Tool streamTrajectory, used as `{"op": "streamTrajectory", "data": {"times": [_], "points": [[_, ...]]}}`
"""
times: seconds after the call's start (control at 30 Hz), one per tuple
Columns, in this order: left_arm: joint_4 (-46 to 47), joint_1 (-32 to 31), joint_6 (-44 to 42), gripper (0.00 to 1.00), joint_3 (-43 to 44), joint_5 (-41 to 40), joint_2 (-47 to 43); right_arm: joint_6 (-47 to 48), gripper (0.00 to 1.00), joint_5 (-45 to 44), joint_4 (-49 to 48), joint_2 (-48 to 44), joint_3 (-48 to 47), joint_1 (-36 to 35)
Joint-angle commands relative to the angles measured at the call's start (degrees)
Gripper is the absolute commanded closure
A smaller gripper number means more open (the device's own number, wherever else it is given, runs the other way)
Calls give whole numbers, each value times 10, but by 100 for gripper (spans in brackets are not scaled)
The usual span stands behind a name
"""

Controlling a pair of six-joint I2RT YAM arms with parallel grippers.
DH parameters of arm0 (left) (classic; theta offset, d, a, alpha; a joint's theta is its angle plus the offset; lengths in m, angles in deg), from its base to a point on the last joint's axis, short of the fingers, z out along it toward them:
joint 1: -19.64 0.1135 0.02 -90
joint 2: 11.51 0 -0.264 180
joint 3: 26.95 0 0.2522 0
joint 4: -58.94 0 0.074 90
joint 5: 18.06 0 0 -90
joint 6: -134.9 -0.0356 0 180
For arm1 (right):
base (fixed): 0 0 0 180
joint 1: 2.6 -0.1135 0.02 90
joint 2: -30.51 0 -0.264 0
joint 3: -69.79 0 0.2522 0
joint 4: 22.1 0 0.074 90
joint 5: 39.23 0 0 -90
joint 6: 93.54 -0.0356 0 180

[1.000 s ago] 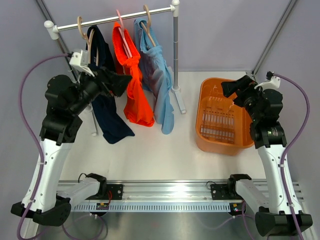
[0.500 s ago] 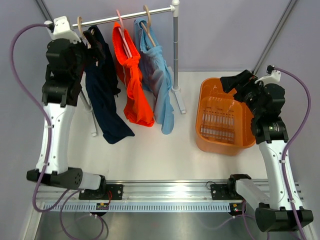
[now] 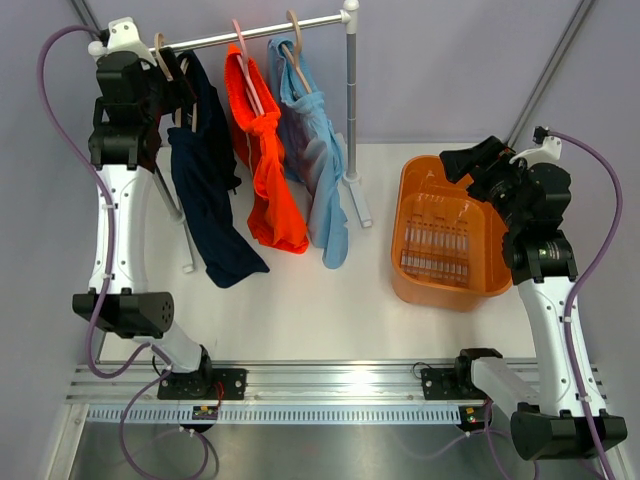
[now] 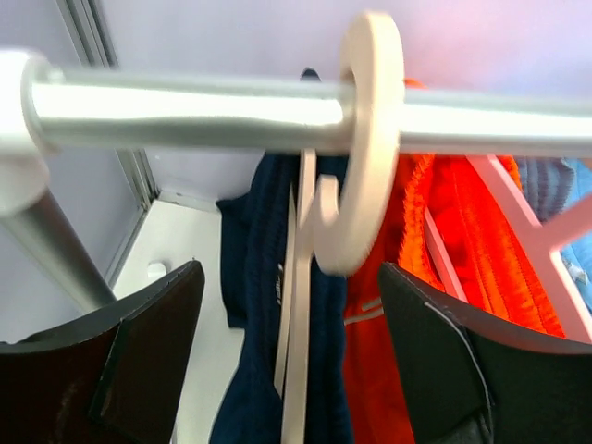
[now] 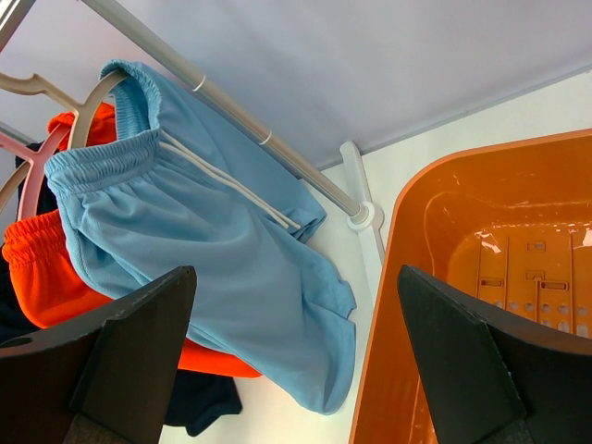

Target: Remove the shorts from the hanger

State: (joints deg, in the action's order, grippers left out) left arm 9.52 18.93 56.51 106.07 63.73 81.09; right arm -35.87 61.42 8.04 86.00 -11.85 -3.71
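Observation:
Three pairs of shorts hang on hangers from a silver rail (image 3: 260,33): dark navy (image 3: 205,190), bright orange (image 3: 270,170) and light blue (image 3: 320,160). My left gripper (image 3: 183,82) is raised to the rail's left end. It is open, and its jaws stand either side of the navy shorts (image 4: 250,277) and their cream hanger hook (image 4: 370,139), touching nothing. The left gripper (image 4: 291,361) has the orange shorts (image 4: 453,268) just to its right. My right gripper (image 3: 465,160) is open and empty above the basket's far rim. It (image 5: 296,370) faces the light blue shorts (image 5: 213,250).
An orange plastic basket (image 3: 415,240) sits on the table at the right, also in the right wrist view (image 5: 416,305). The rack's right post (image 3: 350,100) and its foot stand between the shorts and the basket. The left post (image 4: 55,250) is close to my left gripper.
My left arm has swung over from beside the navy shorts to the rail, level with their hanger hook. The right arm has barely moved. The shorts hang as before.

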Motion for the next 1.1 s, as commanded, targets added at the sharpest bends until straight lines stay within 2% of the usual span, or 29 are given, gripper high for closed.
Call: {"op": "streamTrajectory", "data": {"times": [0.0,0.3,0.8,1.0,1.03,1.07], "points": [[14,6,-14,21,40,25,21,10,1,9,-10,2,-22,1],[29,23,-13,28,52,57,54,9,0,15,-15,17,-29,2],[42,23,-27,52,69,57,87,23,0,16,-19,33,-29,2],[39,23,-36,74,78,57,92,22,1,22,-25,38,-27,1],[38,24,-37,82,80,57,92,23,0,23,-25,38,-26,1],[36,23,-37,84,80,54,93,23,1,23,-26,38,-26,2]]}}
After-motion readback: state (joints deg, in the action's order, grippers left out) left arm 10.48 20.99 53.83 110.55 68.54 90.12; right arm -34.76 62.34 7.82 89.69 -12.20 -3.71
